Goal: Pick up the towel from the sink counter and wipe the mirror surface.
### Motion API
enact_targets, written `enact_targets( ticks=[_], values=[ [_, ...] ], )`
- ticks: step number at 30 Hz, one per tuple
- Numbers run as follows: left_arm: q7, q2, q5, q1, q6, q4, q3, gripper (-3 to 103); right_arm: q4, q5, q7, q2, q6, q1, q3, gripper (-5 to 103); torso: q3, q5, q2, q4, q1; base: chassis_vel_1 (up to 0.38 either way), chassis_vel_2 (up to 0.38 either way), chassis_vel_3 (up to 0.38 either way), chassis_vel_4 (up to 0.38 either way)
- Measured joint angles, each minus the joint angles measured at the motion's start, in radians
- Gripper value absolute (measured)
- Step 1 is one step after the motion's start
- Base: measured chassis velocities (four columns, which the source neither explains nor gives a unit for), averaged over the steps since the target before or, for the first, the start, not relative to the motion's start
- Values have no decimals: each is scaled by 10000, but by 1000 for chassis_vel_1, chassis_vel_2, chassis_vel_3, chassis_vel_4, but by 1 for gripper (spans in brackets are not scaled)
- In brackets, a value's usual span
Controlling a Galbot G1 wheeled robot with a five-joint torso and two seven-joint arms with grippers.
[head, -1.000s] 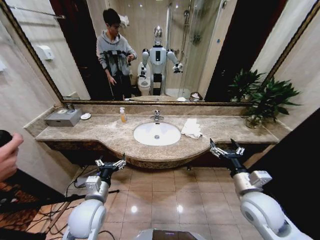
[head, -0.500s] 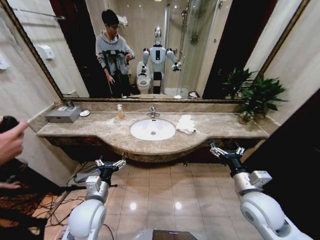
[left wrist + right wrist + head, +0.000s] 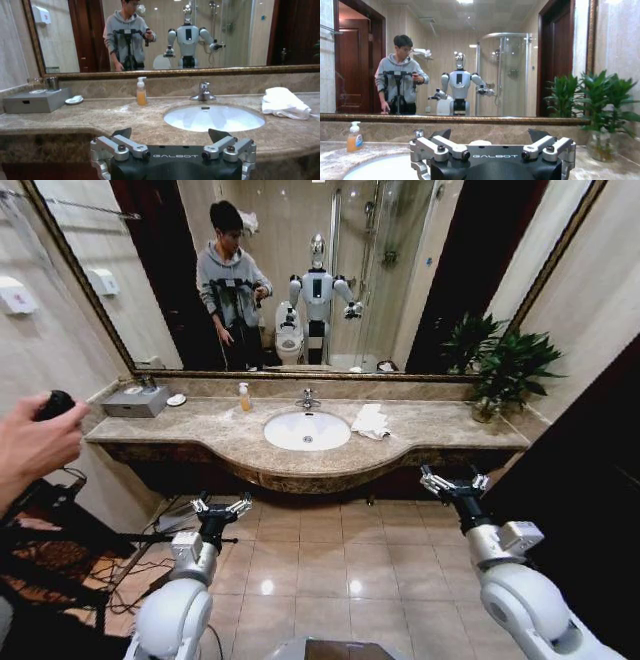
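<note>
A crumpled white towel (image 3: 371, 421) lies on the brown marble sink counter (image 3: 220, 432), just right of the oval basin (image 3: 307, 430); the left wrist view also catches the towel (image 3: 282, 103) beside the basin (image 3: 214, 117). Above the counter hangs the wide mirror (image 3: 330, 275) in its dark bronze frame, also seen as the mirror (image 3: 485, 56) in the right wrist view. Both arms are held low in front of the counter, well short of it. My left gripper (image 3: 221, 505) is open and empty. My right gripper (image 3: 453, 480) is open and empty too.
A soap bottle (image 3: 244, 397), chrome tap (image 3: 307, 398), grey box (image 3: 135, 401) and small white dish (image 3: 176, 399) stand on the counter. A potted plant (image 3: 500, 365) fills its right end. A person's hand (image 3: 35, 445) holds a dark object at left. Cables lie on the tiled floor (image 3: 330, 550).
The whole head view has shifted: the counter now sits farther off and higher in the picture, so the camera moved back. Both grippers keep the same pose. The hand at left rose.
</note>
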Motion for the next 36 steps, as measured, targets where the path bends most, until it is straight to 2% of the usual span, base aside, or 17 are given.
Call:
enact_targets(
  ticks=[12, 14, 23, 36],
  values=[
    [-1, 0, 0, 9, 0, 0, -2, 100, 2, 0, 0, 0, 0, -4, -1, 100, -9, -5, 12, 5, -25, 218, -208, -228, 220],
    [-1, 0, 0, 8, 0, 0, -1, 100, 2, 0, 0, 0, 1, -5, -1, 100, -7, -5, 12, -3, -23, 109, -25, -121, 100],
    [0, 0, 0, 0, 0, 0, 0, 100, 1, 0, 0, 0, 0, 2, 0, 100, 1, -6, -1, 6, 5, -45, 9, 51, -26],
    [-1, 0, 0, 4, 0, 0, 0, 100, 2, 0, 0, 0, 0, -2, -1, 100, -4, -5, 5, 2, -14, -3, 1, 5, -3]
  ],
)
